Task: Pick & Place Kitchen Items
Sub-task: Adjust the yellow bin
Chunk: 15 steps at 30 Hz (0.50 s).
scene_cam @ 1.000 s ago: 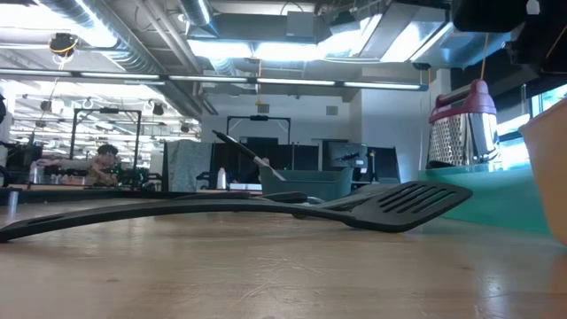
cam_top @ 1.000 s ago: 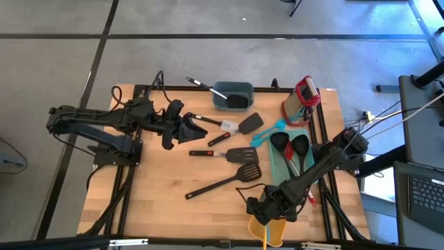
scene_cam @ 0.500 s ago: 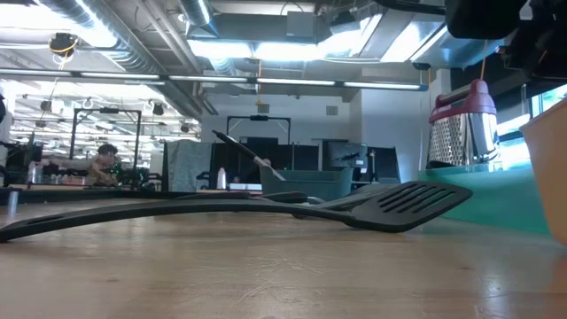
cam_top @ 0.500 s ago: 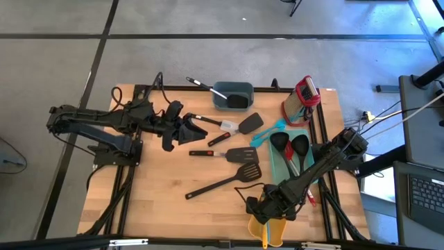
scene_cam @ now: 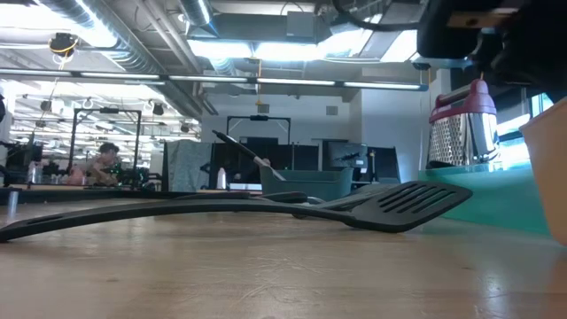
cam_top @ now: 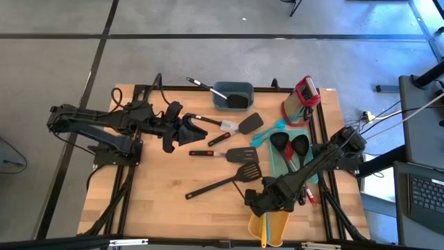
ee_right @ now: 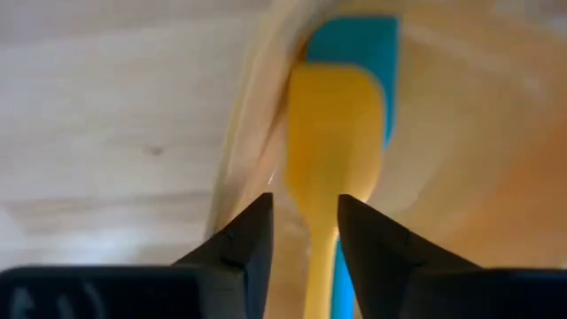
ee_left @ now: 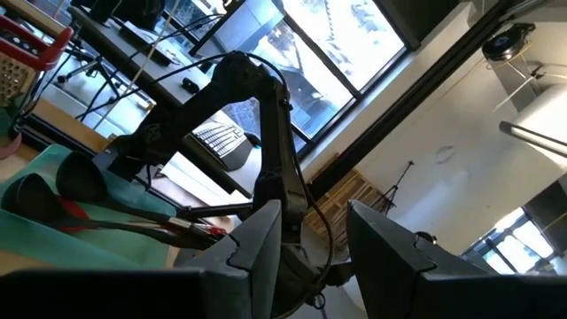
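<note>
The left tool hovers over the wooden table, left of and nearer than the dark blue-grey rectangular bin. Its fingers stand apart with nothing between them.

Just beyond its tips, in front of the bin, lies a white-headed spatula, and beside that a black solid turner. Farther forward from the bin rest a black slotted turner with a red-trimmed handle and a second, long black slotted turner. A dark-handled utensil leans out of the bin's left side.

To the right of the bin and nearer, two teal spatulas touch the edge of a teal tray, in which two black ladles lie side by side. A red-handled metal grater stands directly right of the bin.

The right tool hangs far in front of the bin, over an orange-yellow plastic tub at the table's near edge. Its fingers are parted, straddling the handle of a yellow-headed spatula without visibly pinching it. That spatula lies inside the tub on top of a teal-headed spatula.
</note>
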Motion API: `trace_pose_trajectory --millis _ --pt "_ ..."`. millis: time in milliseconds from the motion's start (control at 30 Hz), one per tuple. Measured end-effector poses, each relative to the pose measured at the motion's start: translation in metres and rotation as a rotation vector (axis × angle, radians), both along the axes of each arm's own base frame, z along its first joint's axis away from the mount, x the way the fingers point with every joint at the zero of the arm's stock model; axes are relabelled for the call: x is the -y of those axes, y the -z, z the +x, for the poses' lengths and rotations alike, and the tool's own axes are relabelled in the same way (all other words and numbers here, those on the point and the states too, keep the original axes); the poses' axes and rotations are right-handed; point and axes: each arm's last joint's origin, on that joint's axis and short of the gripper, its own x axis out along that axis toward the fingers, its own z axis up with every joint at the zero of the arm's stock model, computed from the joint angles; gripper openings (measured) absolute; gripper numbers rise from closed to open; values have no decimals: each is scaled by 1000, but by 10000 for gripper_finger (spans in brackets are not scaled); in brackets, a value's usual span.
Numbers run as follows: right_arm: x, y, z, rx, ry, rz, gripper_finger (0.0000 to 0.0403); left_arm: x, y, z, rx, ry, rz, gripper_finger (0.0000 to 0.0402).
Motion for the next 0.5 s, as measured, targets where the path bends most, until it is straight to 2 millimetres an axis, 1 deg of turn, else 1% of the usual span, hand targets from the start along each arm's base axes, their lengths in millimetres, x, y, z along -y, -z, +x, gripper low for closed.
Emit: trace_pose_trajectory --millis 167,267,367,500 --pt "18 -11 2 -87 -19 -86 79 0 0 0 0 0 -1 123" --pt "26 -13 6 -78 -25 -130 57 1 0 0 0 2 -1 123" --pt "32 -14 13 -44 -49 -122 46 1 0 0 0 3 -2 123" --pt "34 -12 19 -17 -52 -115 43 1 0 0 -1 4 -3 123"
